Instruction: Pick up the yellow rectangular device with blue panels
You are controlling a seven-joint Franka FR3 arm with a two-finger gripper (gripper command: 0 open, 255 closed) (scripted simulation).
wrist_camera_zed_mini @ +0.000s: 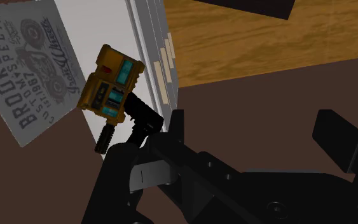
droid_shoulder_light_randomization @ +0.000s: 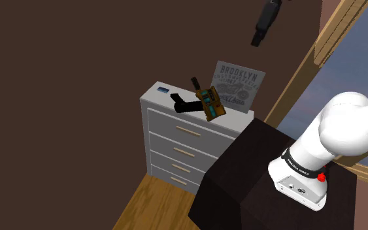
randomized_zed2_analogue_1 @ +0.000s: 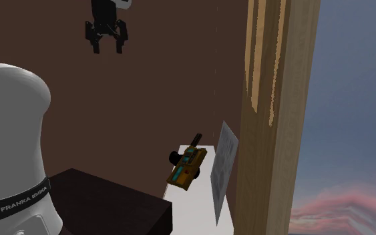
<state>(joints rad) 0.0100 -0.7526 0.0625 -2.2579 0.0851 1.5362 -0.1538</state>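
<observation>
Fingers (randomized_zed2_analogue_1: pixel 121 41) hang apart, released and clasping nothing, high above the dresser (droid_shoulder_light_randomization: pixel 176 134). On its top the yellow device (droid_shoulder_light_randomization: pixel 210 101) (blue panels showing) sits tilted beside a black object (droid_shoulder_light_randomization: pixel 181 104), just before a leaning Brooklyn print (droid_shoulder_light_randomization: pixel 238 88).

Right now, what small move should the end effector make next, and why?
Probably descend toward the yellow rectangular device with blue panels on the white drawer chest: the black end effector hangs high above it, open and holding nothing.
</observation>
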